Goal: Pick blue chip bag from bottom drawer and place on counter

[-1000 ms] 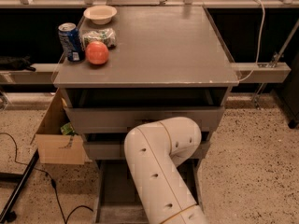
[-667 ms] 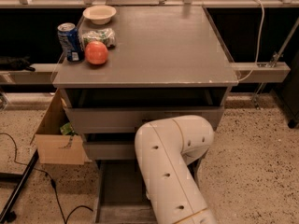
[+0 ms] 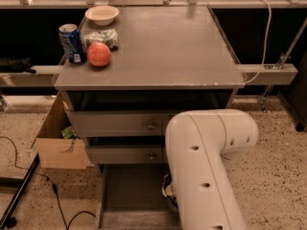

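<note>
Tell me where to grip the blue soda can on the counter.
Probably grip the blue soda can round its upright mid-wall, coming from the open left edge of the counter; the red fruit crowds its right. The gripper is hidden behind the arm, low by the bottom drawer.

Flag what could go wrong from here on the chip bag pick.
1. The arm covers the right of the bottom drawer and hides the gripper beneath it, so any grasp on the blue chip bag can't be checked.
2. Lifting out, the arm could catch the middle drawer just above.
3. The soda can and apple crowd the left front of the counter; placing there might topple them.
</note>
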You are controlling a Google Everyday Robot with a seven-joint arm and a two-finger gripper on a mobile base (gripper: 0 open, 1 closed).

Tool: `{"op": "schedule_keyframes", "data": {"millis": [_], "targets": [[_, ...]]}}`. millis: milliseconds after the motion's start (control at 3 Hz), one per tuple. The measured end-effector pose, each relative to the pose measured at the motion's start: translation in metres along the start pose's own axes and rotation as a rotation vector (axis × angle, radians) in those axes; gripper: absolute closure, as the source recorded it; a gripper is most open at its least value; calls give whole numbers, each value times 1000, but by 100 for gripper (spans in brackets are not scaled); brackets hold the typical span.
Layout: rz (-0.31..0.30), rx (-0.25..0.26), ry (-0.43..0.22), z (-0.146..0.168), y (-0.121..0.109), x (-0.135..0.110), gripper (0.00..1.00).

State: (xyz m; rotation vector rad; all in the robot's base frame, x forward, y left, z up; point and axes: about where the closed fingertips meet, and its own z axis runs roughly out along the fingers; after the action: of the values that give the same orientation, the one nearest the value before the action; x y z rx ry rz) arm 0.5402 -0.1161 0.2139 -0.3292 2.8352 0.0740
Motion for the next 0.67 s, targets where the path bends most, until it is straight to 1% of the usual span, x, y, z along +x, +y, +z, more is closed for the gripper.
{"op": "schedule_keyframes", "data": {"millis": [333,667], "targets": [[50,49,-55,-52,-23,-2,100],[89,116,-130,-117,-45,8,100]]}}
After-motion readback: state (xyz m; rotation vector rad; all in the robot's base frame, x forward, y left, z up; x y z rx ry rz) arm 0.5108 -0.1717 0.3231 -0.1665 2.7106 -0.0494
